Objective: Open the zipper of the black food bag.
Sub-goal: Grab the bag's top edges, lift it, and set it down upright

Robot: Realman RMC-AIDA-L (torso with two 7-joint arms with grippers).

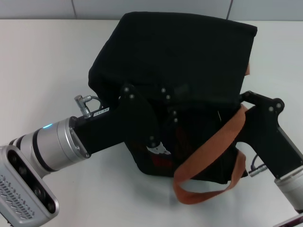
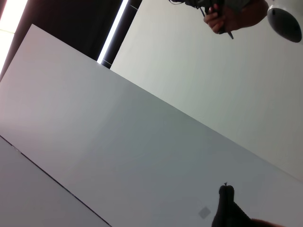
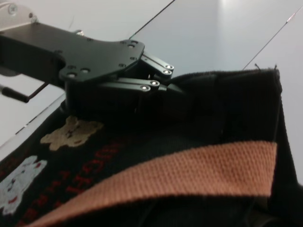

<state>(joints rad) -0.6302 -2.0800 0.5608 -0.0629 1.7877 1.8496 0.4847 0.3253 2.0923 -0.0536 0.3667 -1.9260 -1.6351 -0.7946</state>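
Observation:
The black food bag (image 1: 180, 52) stands in the middle of the white table, its top flap bulging upward. An orange-brown handle (image 1: 213, 146) loops down its front beside the bear print (image 1: 158, 150). My left gripper (image 1: 173, 99) reaches in from the left, and the right wrist view shows that left gripper (image 3: 173, 87) pinched on the bag's black top rim above the tan bear (image 3: 71, 133). My right gripper (image 1: 242, 98) presses against the bag's right side, partly behind the handle. The zipper is lost in the black fabric, and I see no pull.
The white table (image 1: 42, 61) stretches left of and behind the bag to a grey tiled wall. The left wrist view faces up at pale panels, with a person's hand (image 2: 227, 16) holding a dark device far off.

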